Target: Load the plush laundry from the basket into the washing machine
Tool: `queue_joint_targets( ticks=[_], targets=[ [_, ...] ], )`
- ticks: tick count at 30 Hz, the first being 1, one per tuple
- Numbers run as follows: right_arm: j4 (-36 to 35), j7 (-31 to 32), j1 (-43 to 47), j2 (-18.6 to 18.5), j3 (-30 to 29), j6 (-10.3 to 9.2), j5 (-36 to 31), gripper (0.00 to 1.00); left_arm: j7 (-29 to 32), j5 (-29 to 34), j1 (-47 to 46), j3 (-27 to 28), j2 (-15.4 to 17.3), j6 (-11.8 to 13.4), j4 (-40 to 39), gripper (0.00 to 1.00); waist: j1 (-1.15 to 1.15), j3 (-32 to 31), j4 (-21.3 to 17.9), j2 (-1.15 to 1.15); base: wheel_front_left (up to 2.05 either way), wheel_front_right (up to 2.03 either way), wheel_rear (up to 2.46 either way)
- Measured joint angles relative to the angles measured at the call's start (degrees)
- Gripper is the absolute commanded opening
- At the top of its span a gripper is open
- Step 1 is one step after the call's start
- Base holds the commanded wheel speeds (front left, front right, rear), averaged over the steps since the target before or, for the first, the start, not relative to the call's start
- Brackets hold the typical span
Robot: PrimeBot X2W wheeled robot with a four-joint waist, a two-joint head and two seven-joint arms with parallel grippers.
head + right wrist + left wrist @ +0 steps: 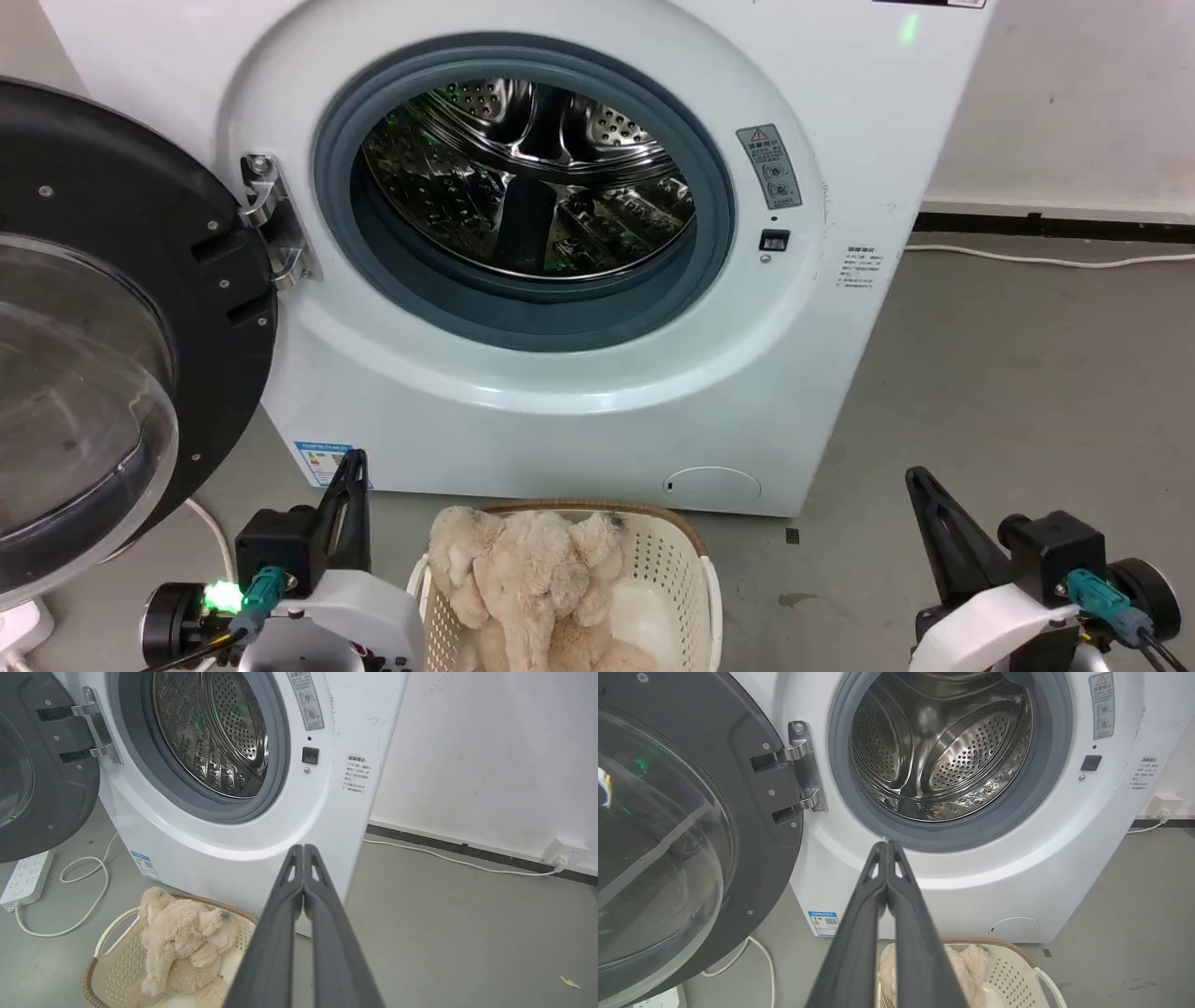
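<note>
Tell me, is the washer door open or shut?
Open. The door is swung out on its hinge, leaving the steel drum exposed.

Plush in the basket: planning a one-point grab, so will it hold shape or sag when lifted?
Probably sags: the plush lies slumped, limbs folded, in the basket. Its fluffy bulk suggests it is light. Shaggy fur should give grip, not slip.
</note>
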Motion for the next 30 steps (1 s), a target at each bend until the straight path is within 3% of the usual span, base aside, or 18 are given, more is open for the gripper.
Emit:
queue_joint_targets(
  ticks=[30],
  targets=[
    [0.0, 0.0, 0.0, 0.0, 0.0, 0.0, 0.0, 0.0, 0.0, 0.0, 0.0, 0.0, 0.0, 0.0, 0.0, 0.0, 0.0, 0.0, 0.0, 0.0, 0.0, 0.0, 0.0]
  ],
)
